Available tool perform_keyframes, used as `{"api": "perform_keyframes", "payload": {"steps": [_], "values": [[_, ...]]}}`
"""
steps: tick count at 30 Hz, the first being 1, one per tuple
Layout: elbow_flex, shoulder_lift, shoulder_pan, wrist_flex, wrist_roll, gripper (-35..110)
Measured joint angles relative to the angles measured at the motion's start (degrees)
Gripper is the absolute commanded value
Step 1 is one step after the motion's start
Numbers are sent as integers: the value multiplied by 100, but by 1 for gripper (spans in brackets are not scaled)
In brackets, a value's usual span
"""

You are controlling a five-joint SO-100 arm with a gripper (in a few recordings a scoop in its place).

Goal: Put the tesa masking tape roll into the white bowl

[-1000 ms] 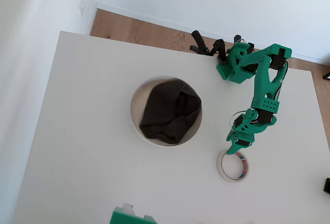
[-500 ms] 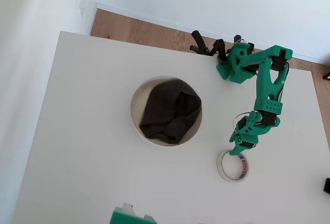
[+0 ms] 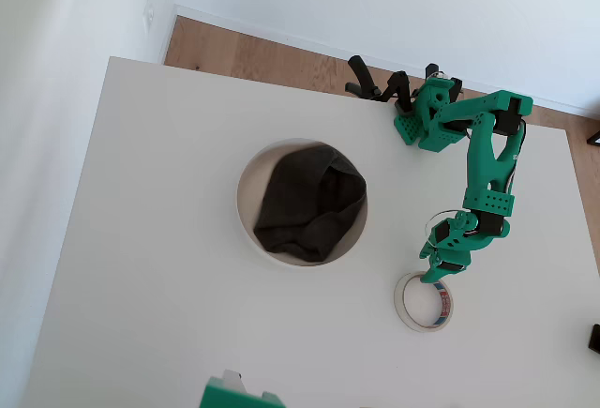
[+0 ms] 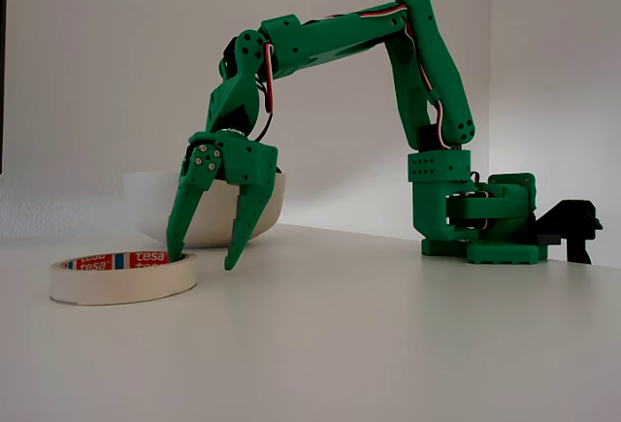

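— Green gripper (image 4: 206, 252): how do the jaws stand?

— Spread apart, pointing down at the table (image 4: 388, 344), holding nothing. In the fixed view one fingertip (image 4: 175, 250) dips inside the ring of the tesa masking tape roll (image 4: 121, 277), at or just above the rim; the other hangs just outside it, clear of the roll. Whether the inner tip touches the tape, I cannot tell.

— And from overhead?

— The gripper (image 3: 437, 270) sits over the upper edge of the tesa masking tape roll (image 3: 424, 302), with the arm bending back to its base at the table's far edge.

— What does the roll look like?

— A low, flat ring of cream-white tape lying on its side. Its inner core is printed red and blue with the word "tesa" showing in the fixed view.

— Where is the white bowl?

— In the overhead view the white bowl (image 3: 246, 219) stands to the left of the roll, well apart from it, with a dark cloth (image 3: 309, 204) filling most of its circle. In the fixed view the white bowl (image 4: 146, 199) shows behind the gripper.

— Room to move?

— Bare white tabletop lies between roll and bowl. The roll is nearer the right edge of the table in the overhead view, with open surface on every side of it.
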Motion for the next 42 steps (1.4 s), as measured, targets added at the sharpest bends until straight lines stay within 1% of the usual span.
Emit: {"api": "perform_keyframes", "payload": {"steps": [3, 7, 8, 9, 10, 26, 29, 38, 42], "values": [[-114, -132, -158, 132, 44, 16], [-378, -299, -308, 378, 53, 10], [-422, -316, -343, 439, 35, 5], [-431, -316, -378, 475, 35, -4], [-431, -316, -422, 501, 35, -8], [-431, -246, -510, 545, 158, -8], [-431, 229, -492, 756, 176, -8], [-1354, 3023, -466, 2312, 193, -8], [-1705, 4236, -53, 2698, 149, -8]]}}
